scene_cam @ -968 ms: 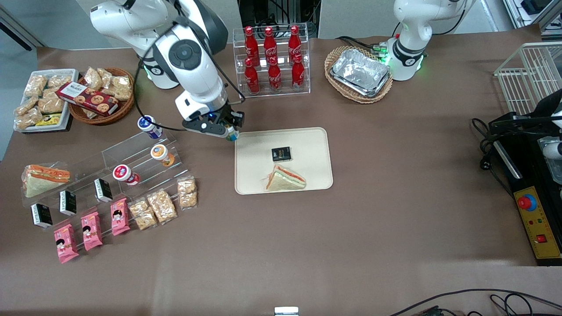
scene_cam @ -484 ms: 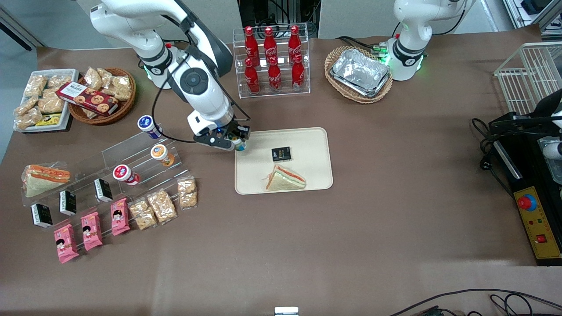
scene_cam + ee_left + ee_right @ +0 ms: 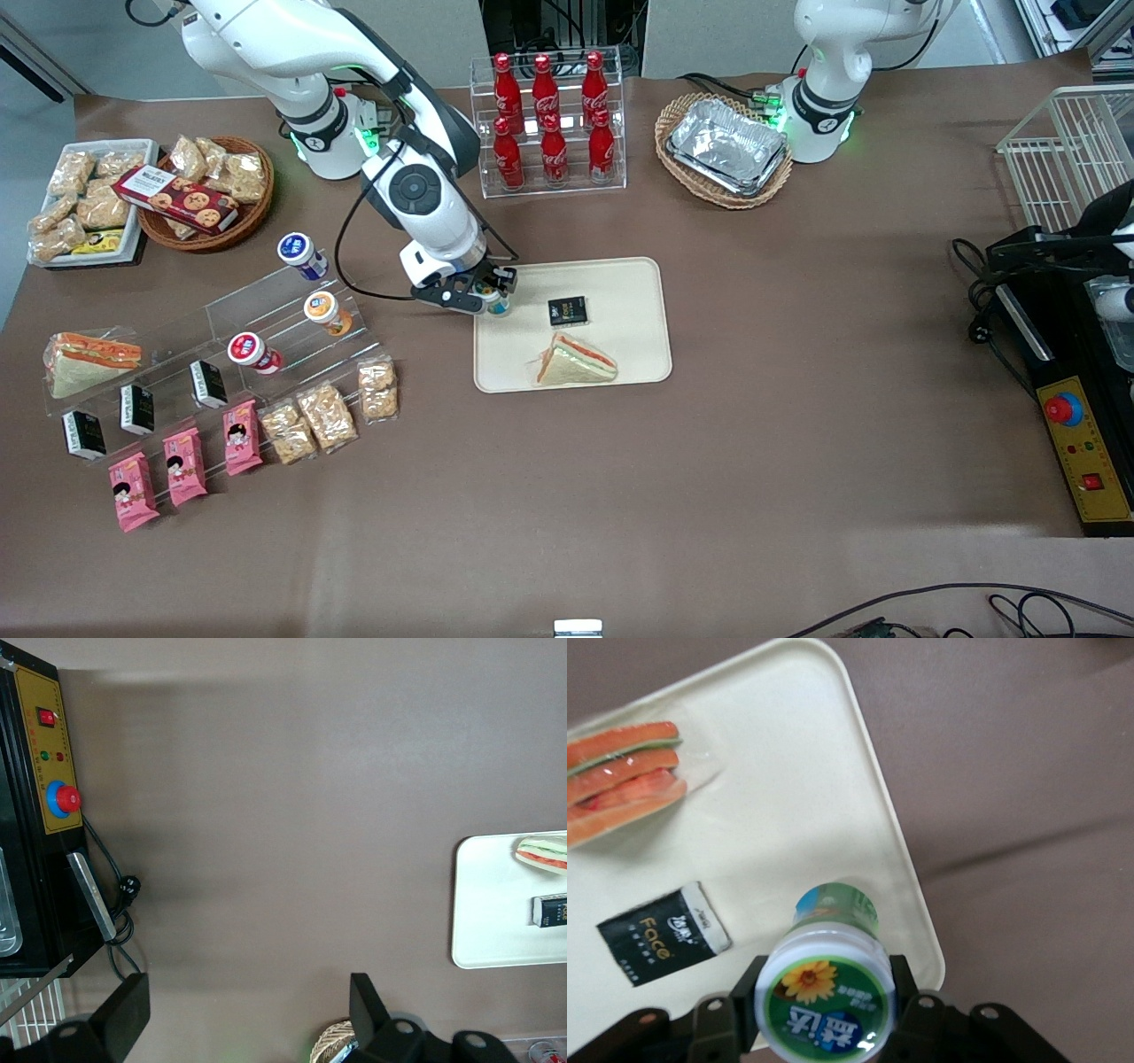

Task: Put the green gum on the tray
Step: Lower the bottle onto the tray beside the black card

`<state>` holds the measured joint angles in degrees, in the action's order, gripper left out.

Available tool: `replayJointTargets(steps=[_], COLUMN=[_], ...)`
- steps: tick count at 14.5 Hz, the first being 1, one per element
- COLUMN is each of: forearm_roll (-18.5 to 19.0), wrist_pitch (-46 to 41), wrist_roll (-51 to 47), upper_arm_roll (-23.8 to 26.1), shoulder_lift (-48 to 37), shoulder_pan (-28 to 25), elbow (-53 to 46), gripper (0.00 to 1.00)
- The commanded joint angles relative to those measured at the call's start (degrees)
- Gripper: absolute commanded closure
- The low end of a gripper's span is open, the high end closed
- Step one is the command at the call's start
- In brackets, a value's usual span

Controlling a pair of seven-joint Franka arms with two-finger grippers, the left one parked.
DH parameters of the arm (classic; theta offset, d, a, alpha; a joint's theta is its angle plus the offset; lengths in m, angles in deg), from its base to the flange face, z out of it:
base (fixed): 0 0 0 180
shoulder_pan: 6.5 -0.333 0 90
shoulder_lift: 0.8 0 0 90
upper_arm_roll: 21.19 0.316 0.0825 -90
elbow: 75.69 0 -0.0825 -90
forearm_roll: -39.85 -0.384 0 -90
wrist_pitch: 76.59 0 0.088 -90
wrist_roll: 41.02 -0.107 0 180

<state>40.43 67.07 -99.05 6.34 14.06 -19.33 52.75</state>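
At the working arm's end of the table, a white tray of snack packets (image 3: 84, 199) and a wicker basket (image 3: 205, 190) with a red cookie box sit farthest from the front camera. Nearer that camera, a clear stepped rack (image 3: 217, 341) holds a purple-lidded jar (image 3: 301, 254), an orange-lidded jar (image 3: 326, 312) and a red-lidded jar (image 3: 252, 352), with a wrapped sandwich (image 3: 91, 361) at its end. Pink packets (image 3: 183, 462) lie nearest the camera.

The gripper (image 3: 485, 297) hangs over the edge of the tray (image 3: 629, 283), its fingers clamped on the green gum (image 3: 827, 992), which stands upright just above the tray near a corner. On the tray lie a black packet (image 3: 567, 311) and a triangular sandwich (image 3: 574, 361), the sandwich nearer the front camera. A rack of red bottles (image 3: 549, 120) stands farther from the camera than the tray. Toward the parked arm's end sits a basket of foil containers (image 3: 726, 146).
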Motion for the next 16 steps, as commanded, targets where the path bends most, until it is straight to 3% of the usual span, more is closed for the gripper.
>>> replayJointTargets(steps=[1, 5, 13, 16], forearm_roll=[6.4, 13.2, 13.4, 13.4], wrist_pitch=[3.3, 4.7, 5.8, 6.4], wrist_roll=[-7.3, -14.3, -15.4, -15.5], upper_arm_roll=[0.2, 0.2, 0.2, 0.2], shoulder_lift=[3.2, 5.3, 6.5, 7.1], shoulder_pan=[-1.5, -2.1, -2.7, -2.7], elbow=[0.1, 0.1, 0.1, 0.1], gripper=[0.85, 0.85, 0.83, 0.71])
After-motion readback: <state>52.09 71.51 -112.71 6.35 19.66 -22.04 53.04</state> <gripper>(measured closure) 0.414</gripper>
